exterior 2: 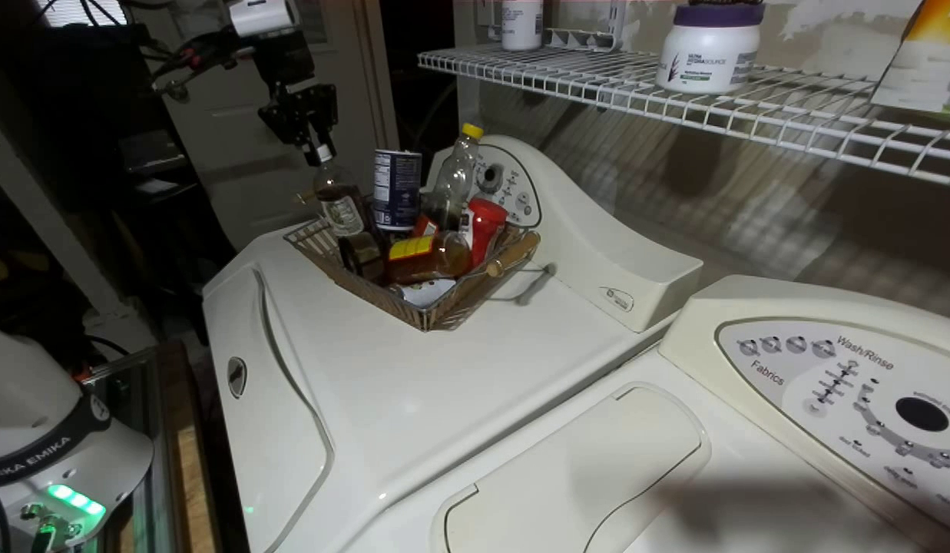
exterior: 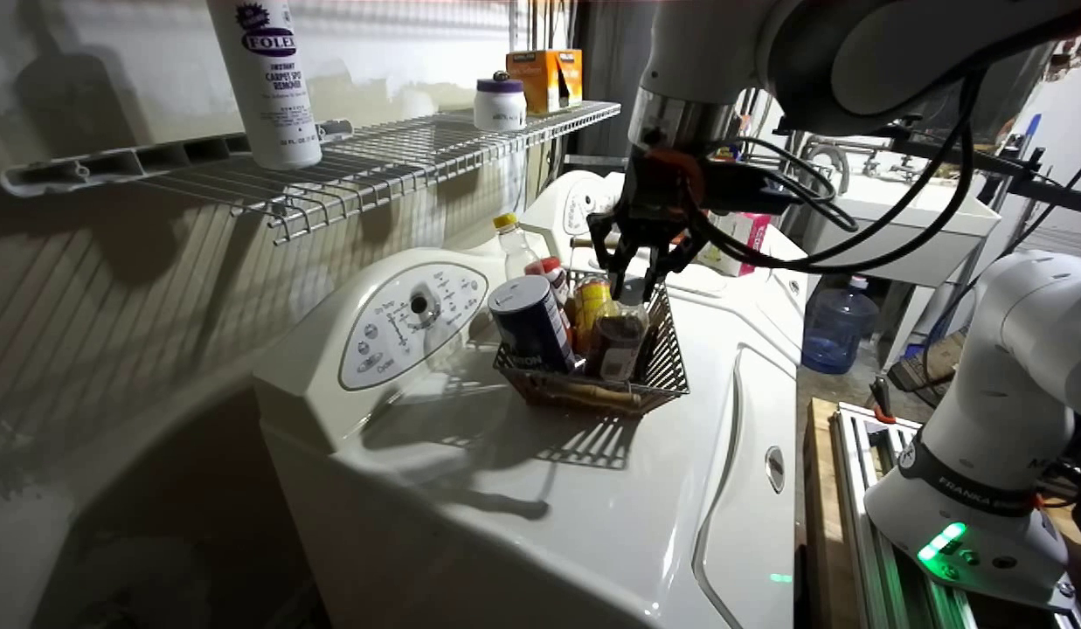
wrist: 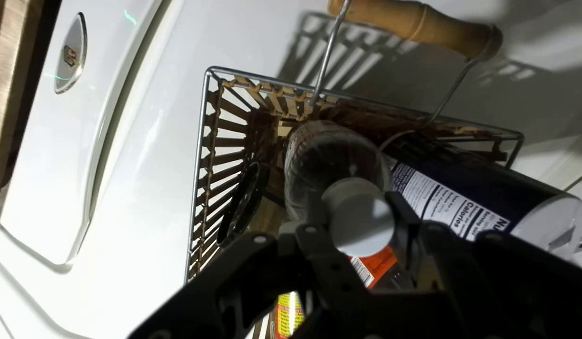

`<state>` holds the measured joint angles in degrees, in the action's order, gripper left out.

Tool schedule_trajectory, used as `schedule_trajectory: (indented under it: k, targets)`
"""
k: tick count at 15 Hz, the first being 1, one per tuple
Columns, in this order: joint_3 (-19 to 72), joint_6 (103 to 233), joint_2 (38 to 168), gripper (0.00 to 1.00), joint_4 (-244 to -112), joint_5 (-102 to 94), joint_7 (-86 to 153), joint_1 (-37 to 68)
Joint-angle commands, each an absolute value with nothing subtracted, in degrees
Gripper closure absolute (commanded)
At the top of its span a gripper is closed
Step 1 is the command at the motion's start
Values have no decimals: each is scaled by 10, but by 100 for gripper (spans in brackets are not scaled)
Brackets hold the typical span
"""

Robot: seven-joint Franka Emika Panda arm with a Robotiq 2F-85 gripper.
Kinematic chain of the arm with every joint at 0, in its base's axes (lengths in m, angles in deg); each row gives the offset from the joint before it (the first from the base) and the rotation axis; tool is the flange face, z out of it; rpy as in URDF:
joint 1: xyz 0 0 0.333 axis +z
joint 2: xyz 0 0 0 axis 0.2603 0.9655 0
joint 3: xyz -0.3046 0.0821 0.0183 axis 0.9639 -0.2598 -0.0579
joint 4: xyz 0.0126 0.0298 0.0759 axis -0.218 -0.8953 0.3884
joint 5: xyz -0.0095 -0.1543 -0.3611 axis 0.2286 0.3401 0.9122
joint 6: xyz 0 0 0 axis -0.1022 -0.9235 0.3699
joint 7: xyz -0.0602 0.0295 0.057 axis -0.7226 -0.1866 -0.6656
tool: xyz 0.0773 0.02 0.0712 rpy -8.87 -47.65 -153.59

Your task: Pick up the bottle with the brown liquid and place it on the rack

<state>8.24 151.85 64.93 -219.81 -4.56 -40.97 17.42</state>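
Observation:
The bottle (exterior: 617, 345) holds dark brown liquid and has a pale label and white cap. It leans in the wicker basket (exterior 2: 461, 303) and also shows in an exterior view (exterior 2: 344, 209). In the wrist view the bottle's cap (wrist: 361, 223) sits between the fingers, with a pad against each side. My gripper (exterior: 634, 286) points down from above and is shut on the cap; it also shows in an exterior view (exterior 2: 319, 152) and the wrist view (wrist: 361, 209). The rack (exterior: 409, 166) is a white wire shelf on the wall, also in an exterior view (exterior 2: 597, 86), out of the wrist view.
A blue canister (exterior: 530, 328), a clear bottle with yellow cap (exterior 2: 453, 180) and a yellow-labelled bottle (exterior 2: 428, 257) crowd the basket. A white spray bottle (exterior: 269, 87), purple-lidded jar (exterior: 500, 107) and orange box (exterior: 549, 80) stand on the rack. The basket's wooden handle (wrist: 422, 23) sticks out.

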Motion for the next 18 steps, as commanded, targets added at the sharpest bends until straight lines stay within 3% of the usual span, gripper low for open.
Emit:
schedule_trajectory:
  k: [1,16,17,18]
  targets:
    - [94,1460,629,89,-2148,-56,-391,185]
    - [105,1300,671,89,-1829,-32,-258,172]
    - [102,1324,634,64,-1904,-43,-277,175]
    - [103,1318,641,64,-1882,-42,-271,173]
